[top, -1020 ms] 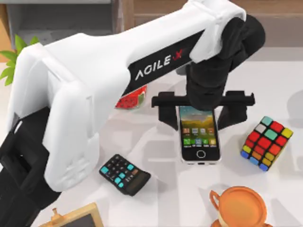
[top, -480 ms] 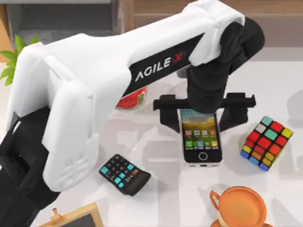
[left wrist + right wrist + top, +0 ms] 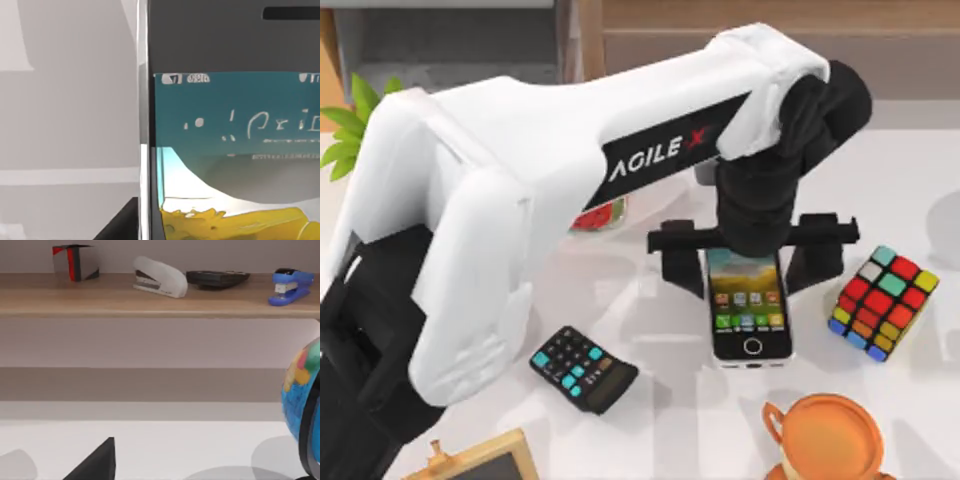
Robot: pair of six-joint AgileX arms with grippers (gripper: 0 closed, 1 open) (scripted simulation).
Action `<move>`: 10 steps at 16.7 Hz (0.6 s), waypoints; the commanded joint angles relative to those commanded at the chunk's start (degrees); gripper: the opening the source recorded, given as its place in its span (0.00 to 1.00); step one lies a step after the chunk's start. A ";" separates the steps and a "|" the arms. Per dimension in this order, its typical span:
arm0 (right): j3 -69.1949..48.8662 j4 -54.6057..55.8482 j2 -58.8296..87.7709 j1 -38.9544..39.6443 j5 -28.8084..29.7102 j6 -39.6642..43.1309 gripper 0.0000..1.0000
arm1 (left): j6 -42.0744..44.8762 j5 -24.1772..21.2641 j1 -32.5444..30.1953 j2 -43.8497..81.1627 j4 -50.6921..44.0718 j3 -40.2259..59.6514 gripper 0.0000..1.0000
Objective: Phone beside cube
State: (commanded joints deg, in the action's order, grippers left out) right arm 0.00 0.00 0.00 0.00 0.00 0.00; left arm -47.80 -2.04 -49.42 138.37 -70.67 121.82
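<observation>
One phone [image 3: 750, 305], one cube [image 3: 883, 302], one calculator [image 3: 583, 368], one orange cup [image 3: 823, 437], two staplers [image 3: 160, 277] [image 3: 292, 286], one globe [image 3: 301, 390].

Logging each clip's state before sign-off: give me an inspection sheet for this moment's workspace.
Surface: white table.
Job's things: phone flat, screen up; cube to its right, a gap between.
Clutter: calculator, orange cup, watermelon planter, wooden frame.
Grippers: left gripper over the phone's top end, fingers straddling it; right arm parked.
Cables: nothing seen.
Surroundings: shelf with staplers; globe.
</observation>
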 joint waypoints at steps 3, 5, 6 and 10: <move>0.00 0.00 0.00 0.00 0.00 0.00 1.00 | 0.16 1.21 0.04 0.11 1.96 -1.48 0.00; 0.00 0.00 0.00 0.00 0.00 0.00 1.00 | 0.29 2.36 0.08 0.49 3.05 -2.38 0.00; 0.00 0.00 0.00 0.00 0.00 0.00 1.00 | 0.34 2.87 0.10 0.82 3.47 -2.84 0.00; 0.00 0.00 0.00 0.00 0.00 0.00 1.00 | 0.40 3.33 0.12 1.53 3.83 -3.58 0.00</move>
State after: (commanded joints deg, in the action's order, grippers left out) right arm 0.00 0.00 0.00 0.00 0.00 0.00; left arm -47.41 1.28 -49.31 139.91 -66.84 118.24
